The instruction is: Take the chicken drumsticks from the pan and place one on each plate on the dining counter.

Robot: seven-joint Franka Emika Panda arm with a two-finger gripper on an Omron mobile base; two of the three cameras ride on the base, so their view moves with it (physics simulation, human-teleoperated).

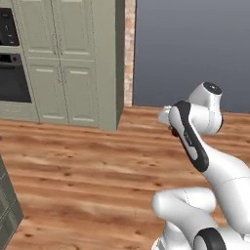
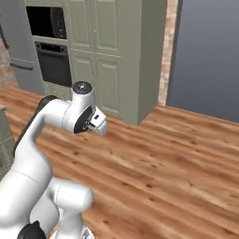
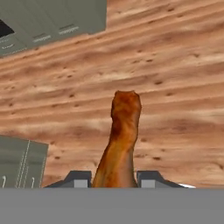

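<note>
So the gripper (image 3: 113, 181) is pinching a chicken drumstick (image 3: 121, 135) between its two fingertips (image 3: 78, 178), with the browned meat sticking out away from the hand over the wooden floor (image 3: 175, 65). Farther back there's the sage-green cabinets (image 1: 73, 58), a built-in oven (image 2: 53, 63) and a brick pillar (image 1: 129, 49).
</note>
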